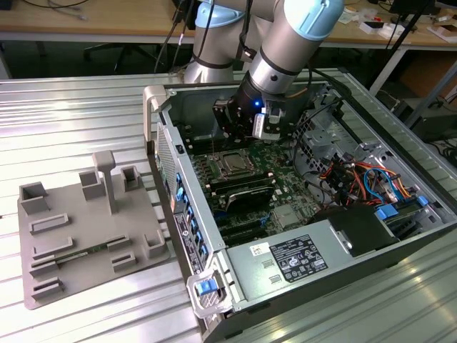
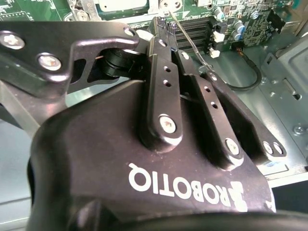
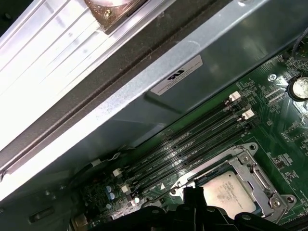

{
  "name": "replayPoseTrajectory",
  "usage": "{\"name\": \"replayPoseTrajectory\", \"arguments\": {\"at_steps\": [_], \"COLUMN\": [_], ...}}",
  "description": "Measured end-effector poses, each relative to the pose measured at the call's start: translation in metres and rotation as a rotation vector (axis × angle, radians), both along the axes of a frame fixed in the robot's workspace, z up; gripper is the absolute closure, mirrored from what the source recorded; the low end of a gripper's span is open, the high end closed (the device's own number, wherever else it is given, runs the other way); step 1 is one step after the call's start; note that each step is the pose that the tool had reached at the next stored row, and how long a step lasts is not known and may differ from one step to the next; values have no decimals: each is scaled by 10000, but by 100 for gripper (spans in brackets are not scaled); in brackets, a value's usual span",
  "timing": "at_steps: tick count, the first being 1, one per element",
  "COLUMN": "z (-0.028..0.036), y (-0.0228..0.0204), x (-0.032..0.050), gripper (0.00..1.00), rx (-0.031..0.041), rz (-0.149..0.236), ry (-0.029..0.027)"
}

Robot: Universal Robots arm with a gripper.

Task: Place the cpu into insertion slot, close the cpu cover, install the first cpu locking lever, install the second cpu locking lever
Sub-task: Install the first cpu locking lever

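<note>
Claw hangs inside the open computer case, upper centre of the exterior view, low over the green motherboard; it's clenched on nothing. In the first wrist view the cpu sits flat in the insertion slot, cpu cover framing it. The claw is just beside the cpu's edge; contact unclear.

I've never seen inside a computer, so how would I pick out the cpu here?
Look into the open computer case, at its green circuit board. The cpu is the flat silvery-grey square framed by the silver cpu cover, beside the long black memory slots, all narrow strips.
</note>
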State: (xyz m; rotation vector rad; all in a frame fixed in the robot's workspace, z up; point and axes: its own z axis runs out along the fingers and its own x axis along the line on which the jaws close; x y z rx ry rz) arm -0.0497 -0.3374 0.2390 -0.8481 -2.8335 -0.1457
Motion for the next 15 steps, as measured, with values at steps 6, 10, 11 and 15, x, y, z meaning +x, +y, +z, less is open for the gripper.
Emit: {"name": "replayPoseTrajectory", "arguments": {"at_steps": [6,10,11,15], "z": [-1,-1,0,0], "y": [1,0,0,0], "x": [0,0,0,0], "gripper": [89,89,89,89], "rx": [36,60,65,82], "rz": [141,211,227,313], "ry": [-1,-1,0,0]}}
